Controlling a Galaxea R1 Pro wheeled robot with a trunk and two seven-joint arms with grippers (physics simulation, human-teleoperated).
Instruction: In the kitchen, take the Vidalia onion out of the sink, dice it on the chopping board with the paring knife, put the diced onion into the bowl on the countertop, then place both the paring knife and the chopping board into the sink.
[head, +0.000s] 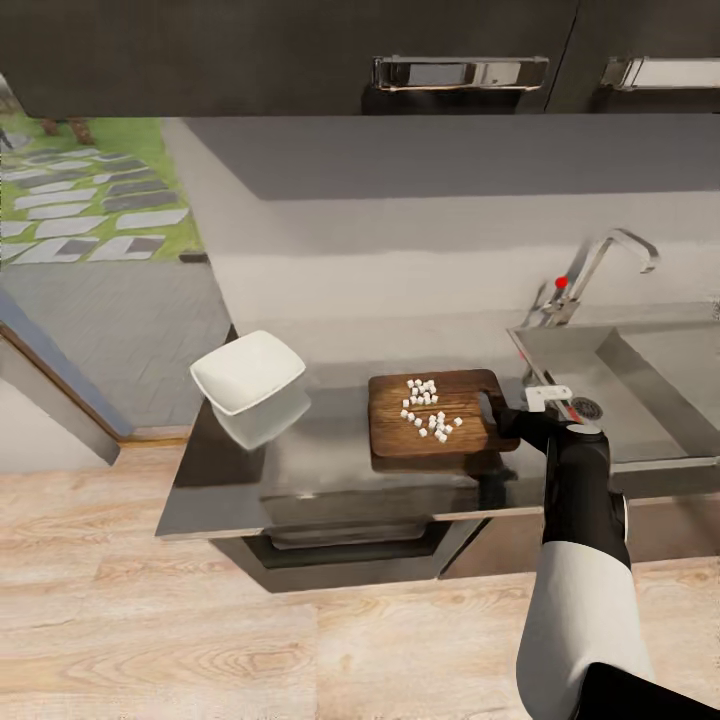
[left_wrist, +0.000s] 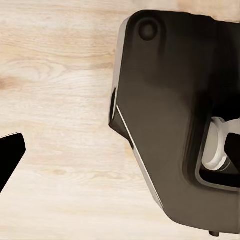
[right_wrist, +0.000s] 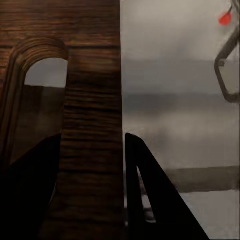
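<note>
the right gripper (head: 508, 418) reaches in from the near right over the front edge of the countertop (head: 330, 470), and its dark fingers (right_wrist: 155, 200) straddle the handle end of the chopping board (head: 430, 412): one finger sits on each side of the wooden strip beside the handle cut-out, closed on it. the board is held level above the countertop with its long axis running left to right, the handle end pointing right toward the sink (head: 640, 385). the diced onion (head: 428, 407), a loose scatter of small white cubes, rests on the middle of the board. the white bowl (head: 247, 372) stands on the countertop to the left of the board, apart from it. farther right, the chrome tap (head: 600, 265) with its red knob rises behind the sink basin. in the left wrist view, a dark fingertip (left_wrist: 10, 155) hangs over pale wooden floor (left_wrist: 60, 90); whether that left gripper (left_wrist: 10, 155) is open or closed cannot be told.
</note>
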